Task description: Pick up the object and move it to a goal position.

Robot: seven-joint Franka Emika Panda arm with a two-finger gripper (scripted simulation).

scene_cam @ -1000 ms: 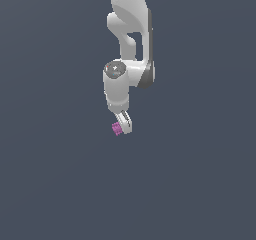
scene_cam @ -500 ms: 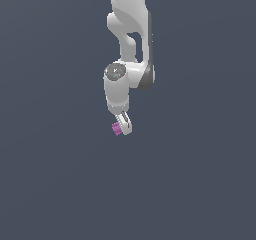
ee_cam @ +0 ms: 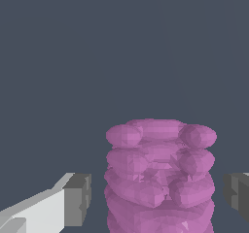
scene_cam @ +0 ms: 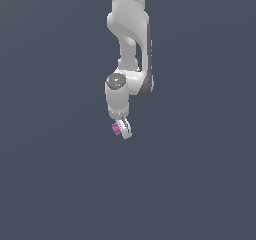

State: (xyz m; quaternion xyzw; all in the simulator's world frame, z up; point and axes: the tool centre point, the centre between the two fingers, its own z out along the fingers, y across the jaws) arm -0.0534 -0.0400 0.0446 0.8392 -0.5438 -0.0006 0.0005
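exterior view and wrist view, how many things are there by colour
magenta-pink: 1, the ridged block
white: 1, the robot arm with its hand
total: 2

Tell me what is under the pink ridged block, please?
Beyond the pink ridged block, only plain dark grey ground shows. Its lower end leaves the wrist picture, so contact there cannot be seen.
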